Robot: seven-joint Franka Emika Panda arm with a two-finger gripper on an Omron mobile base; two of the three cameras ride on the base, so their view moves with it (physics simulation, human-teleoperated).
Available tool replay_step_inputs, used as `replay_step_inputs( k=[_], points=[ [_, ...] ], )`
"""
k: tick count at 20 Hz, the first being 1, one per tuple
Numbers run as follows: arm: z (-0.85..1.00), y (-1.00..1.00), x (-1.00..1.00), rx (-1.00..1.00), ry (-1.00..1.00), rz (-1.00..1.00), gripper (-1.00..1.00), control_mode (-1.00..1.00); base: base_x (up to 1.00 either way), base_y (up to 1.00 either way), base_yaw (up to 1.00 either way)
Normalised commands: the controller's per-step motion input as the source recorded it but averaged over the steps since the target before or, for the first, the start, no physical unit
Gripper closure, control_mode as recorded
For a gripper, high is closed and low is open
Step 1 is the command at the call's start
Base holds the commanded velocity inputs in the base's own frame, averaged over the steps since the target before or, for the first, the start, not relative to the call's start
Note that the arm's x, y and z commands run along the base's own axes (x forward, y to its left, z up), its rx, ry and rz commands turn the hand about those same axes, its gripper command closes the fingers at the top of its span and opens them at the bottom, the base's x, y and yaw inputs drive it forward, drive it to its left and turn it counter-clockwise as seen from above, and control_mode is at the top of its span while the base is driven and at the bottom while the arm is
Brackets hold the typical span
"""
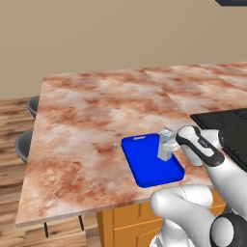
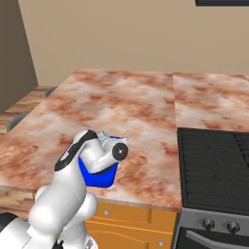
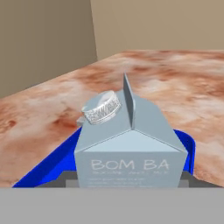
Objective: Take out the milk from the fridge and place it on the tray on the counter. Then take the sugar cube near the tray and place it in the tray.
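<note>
The gripper (image 1: 170, 147) was clamped on the milk (image 1: 166, 144), held upright over the tray (image 1: 144, 164) for setting down, sugar cube (image 1: 115, 145) waiting nearby

A rendered home kitchen: a broad reddish-brown and cream marbled stone surface (image 1: 96, 111) tops orange-wood cabinets (image 2: 131, 226) with small round pulls. Set into it at one side is a black cooktop (image 2: 214, 168) with cast grates, and below that a grey oven front with dark control knobs (image 2: 208, 224). Plain beige walls (image 1: 120, 34) rise behind, and wood-plank flooring (image 1: 12, 125) runs along the far side, where two grey round stool seats (image 1: 24, 144) tuck under the overhang. A pale blue-grey gabled milk carton (image 3: 131, 144) is held just above a bright blue rectangular tray (image 1: 144, 164).
</note>
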Motion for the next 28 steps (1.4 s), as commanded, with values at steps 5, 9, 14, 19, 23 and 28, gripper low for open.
replay_step_inputs(
  k=[5, 9, 14, 19, 23, 28],
  points=[
    [-0.43, 0.06, 0.02, 0.0, 0.0, 0.0, 1.0, -1.0, 0.0, 0.0, 0.0],
    [-0.32, 0.09, 0.02, 0.0, -0.01, 0.0, 1.0, -1.0, 0.0, 0.0, 0.0],
    [-0.35, 0.09, 0.0, 0.0, 0.0, 0.0, 1.0, -1.0, 0.0, 0.0, 0.0],
    [-0.37, 0.06, 0.0, 0.0, 0.0, 0.0, 1.0, -1.0, 0.0, 0.0, 0.0],
    [-0.41, 0.08, 0.0, 0.0, 0.0, 0.0, 1.0, -1.0, 0.0, 0.0, 0.0],
    [-0.18, 0.15, -0.15, -0.01, 0.0, 0.0, -1.0, -1.0, 0.0, 0.0, 0.0]
  ],
)
